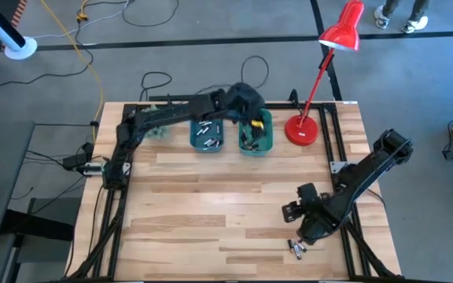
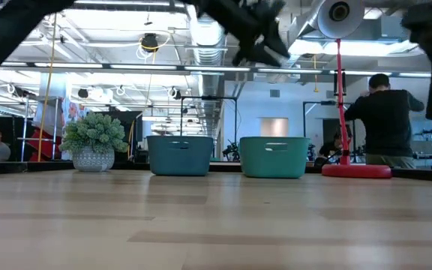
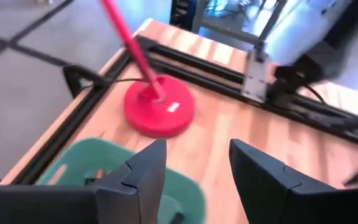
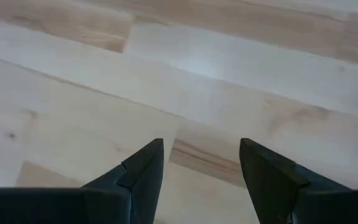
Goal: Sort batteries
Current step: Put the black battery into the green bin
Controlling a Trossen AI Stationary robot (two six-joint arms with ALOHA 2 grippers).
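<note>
Two bins stand at the table's far side: a blue bin (image 1: 208, 135) and a teal-green bin (image 1: 256, 135), each with several small batteries (image 1: 205, 132) lying inside. A few more batteries (image 1: 297, 249) lie on the wood near the table's near right edge. My left gripper (image 3: 194, 149) hangs open above the green bin (image 3: 98, 162), with nothing between its fingers; it shows high over the bins in the low view (image 2: 257, 37). My right gripper (image 4: 201, 146) is open over bare wood at the near right (image 1: 293, 214), a little to the far side of the loose batteries.
A red desk lamp stands with its base (image 1: 301, 130) right of the green bin, its head (image 1: 342, 31) reaching past the far edge. A small potted plant (image 2: 94, 142) sits left of the blue bin. A person (image 2: 387, 120) stands beyond the table. Bare wood fills the middle.
</note>
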